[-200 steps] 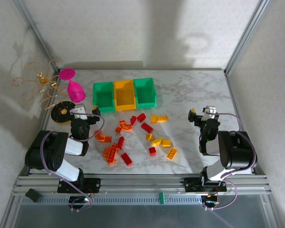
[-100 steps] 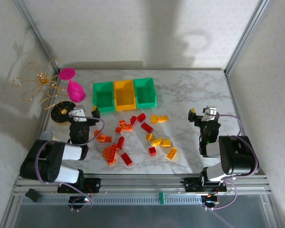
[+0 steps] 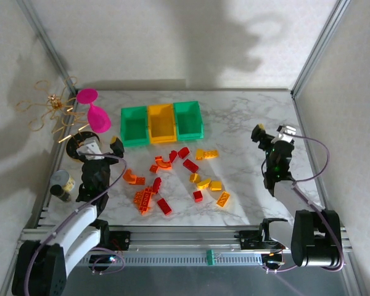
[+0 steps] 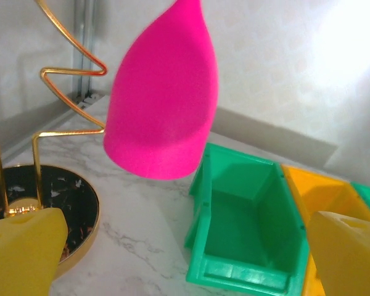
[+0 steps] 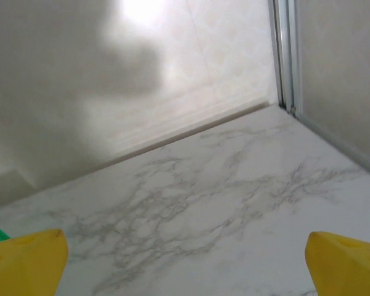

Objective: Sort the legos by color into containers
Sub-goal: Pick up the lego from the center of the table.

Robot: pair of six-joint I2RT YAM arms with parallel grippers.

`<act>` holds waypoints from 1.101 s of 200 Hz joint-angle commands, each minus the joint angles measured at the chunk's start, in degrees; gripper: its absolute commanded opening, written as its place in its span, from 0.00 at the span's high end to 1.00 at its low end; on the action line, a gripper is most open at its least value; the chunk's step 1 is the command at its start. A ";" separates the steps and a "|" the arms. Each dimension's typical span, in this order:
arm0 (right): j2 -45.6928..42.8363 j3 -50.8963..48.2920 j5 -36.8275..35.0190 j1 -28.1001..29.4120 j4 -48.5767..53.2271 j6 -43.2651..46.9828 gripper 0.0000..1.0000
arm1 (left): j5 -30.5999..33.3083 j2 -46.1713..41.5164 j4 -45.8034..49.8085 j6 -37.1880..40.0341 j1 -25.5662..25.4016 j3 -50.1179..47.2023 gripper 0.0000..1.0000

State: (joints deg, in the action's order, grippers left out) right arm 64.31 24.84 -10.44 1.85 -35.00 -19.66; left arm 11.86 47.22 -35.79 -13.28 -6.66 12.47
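Black arms (image 3: 89,185) — yellow fingertips (image 4: 21,250), purple cables.

no readable text, labels, brands or numbers in any view; containers (image 3: 162,138) and legos (image 3: 190,165) show no legible marking, and any print there is too small to make out

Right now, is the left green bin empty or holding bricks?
Empty: the left green bin has a bare floor and walls in the left wrist view.

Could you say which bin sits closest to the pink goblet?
The left green bin, beside the goblet; the yellow bin and right green bin sit farther.
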 commanded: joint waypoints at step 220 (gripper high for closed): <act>2.50 10.86 14.13 29.91 43.47 -15.19 0.01 | -1.66 21.58 52.58 -26.75 -29.53 29.93 0.02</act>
State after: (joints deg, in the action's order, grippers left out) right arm 65.73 33.95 3.11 27.44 7.88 -32.67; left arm 5.85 62.15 13.21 -40.77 -34.61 37.80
